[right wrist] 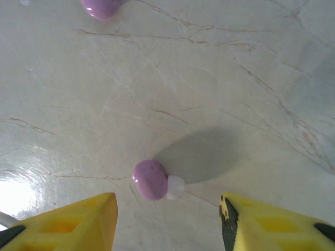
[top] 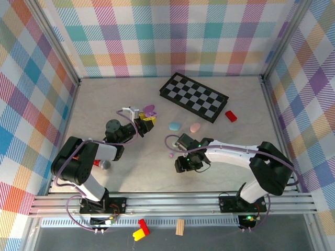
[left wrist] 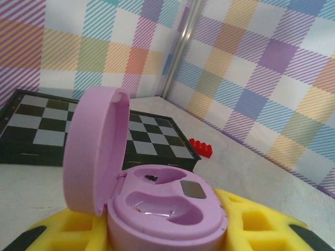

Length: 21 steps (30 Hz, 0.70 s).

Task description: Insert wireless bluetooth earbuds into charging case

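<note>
Ahead of the spread right gripper [right wrist: 167, 222], a purple earbud [right wrist: 151, 180] — left gripper [top: 145, 118] pinches the open case [left wrist: 172, 209]

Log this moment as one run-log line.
left gripper: holds lilac plastic charging case, lid open, sockets empty | right gripper: open over small glossy purple earbud on table | stage: pre-grasp

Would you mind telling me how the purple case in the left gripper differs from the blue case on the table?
The purple case is clamped in the left gripper; the blue case lies free on the table. The purple case stands open, lid raised; the blue case looks closed. Both are rounded pastel pebbles.
</note>
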Available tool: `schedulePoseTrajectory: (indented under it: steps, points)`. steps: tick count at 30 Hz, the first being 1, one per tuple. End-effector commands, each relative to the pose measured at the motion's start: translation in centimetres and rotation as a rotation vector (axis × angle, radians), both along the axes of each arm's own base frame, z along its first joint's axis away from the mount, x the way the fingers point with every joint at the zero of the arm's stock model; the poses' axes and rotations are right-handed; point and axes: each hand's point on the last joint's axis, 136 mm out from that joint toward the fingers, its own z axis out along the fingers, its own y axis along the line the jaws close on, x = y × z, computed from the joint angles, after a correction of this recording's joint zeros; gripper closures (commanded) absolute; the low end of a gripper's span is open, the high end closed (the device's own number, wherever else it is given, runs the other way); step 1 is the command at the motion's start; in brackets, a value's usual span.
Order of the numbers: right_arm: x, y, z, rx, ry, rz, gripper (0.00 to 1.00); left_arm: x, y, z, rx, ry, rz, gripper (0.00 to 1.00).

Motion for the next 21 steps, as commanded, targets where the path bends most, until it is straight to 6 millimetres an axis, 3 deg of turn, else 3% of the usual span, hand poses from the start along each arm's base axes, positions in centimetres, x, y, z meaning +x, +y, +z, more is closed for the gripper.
schedulePoseTrajectory:
  steps: [1, 11, 21]
  points:
    - [1.0, -1.8, 1.1, -0.217, -0.131, 0.007, 0.49, 0.3, 1.6, 1.3, -0.027, -0.04, 0.04, 0.7]
    - [0.2, 0.0, 1.5, -0.579, -0.277, 0.184, 0.61, 2.2, 7.5, 1.6, -0.048, -0.026, 0.176, 0.7]
    - [0.0, 0.5, 0.0, -0.71, -0.285, 0.233, 0.67, 2.0, 7.8, 1.6, -0.048, -0.023, 0.172, 0.7]
